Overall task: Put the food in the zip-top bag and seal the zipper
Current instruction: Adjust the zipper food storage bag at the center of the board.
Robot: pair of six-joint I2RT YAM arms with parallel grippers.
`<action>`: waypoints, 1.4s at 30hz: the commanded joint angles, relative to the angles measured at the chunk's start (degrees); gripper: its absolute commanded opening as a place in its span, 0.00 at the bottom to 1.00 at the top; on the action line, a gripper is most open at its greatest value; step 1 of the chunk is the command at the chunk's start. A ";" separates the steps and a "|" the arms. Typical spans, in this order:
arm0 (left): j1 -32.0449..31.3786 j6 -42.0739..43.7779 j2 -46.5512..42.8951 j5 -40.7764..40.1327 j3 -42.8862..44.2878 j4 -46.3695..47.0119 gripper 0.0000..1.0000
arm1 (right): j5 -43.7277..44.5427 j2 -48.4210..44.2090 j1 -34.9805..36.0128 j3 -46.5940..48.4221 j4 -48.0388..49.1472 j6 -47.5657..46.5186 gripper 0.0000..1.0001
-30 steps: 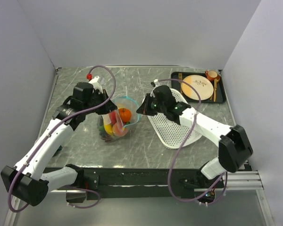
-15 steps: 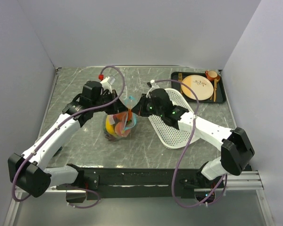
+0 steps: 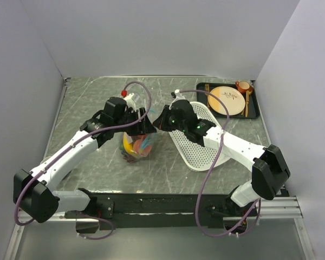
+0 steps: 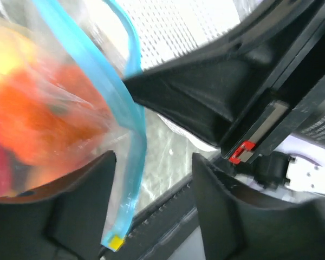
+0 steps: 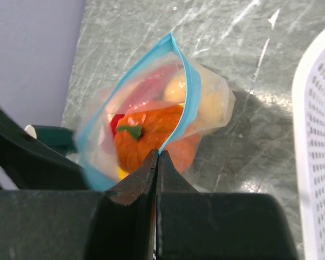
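Observation:
The zip-top bag (image 3: 136, 147) stands on the table between my two grippers, with the food inside. An orange tomato (image 5: 151, 138), a red chili (image 5: 117, 122) and a pale yellow piece (image 5: 176, 89) show through the plastic. The teal zipper (image 5: 190, 89) still forms an open loop at the mouth. My right gripper (image 5: 158, 156) is shut on the zipper's near end. My left gripper (image 4: 154, 208) is open. The zipper's strip (image 4: 131, 116) hangs between its fingers, close to the left fingertip (image 4: 84, 208). From above, the two grippers nearly meet over the bag.
A white perforated basket (image 3: 203, 146) lies right of the bag, under the right arm. At the back right a black tray (image 3: 254, 110) holds a beige plate (image 3: 226, 101) and an orange cup (image 3: 242, 86). Grey walls close in both sides.
The left gripper slid right along the bag's mouth toward the right gripper, then opened and let the strip go. The bag's mouth has narrowed, and the bag now stands more upright.

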 commanded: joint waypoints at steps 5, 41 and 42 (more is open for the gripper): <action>3.55 4.05 -4.90 -12.94 8.78 -2.37 0.85 | 1.51 0.33 -1.43 1.49 -1.75 -0.80 0.00; 11.11 22.25 30.07 7.53 38.65 -17.12 0.79 | -1.21 -2.31 -1.26 3.43 -0.78 -8.01 0.02; 11.03 22.60 30.95 7.71 40.84 -19.30 0.78 | -1.21 -2.22 -1.26 3.34 -0.78 -8.18 0.02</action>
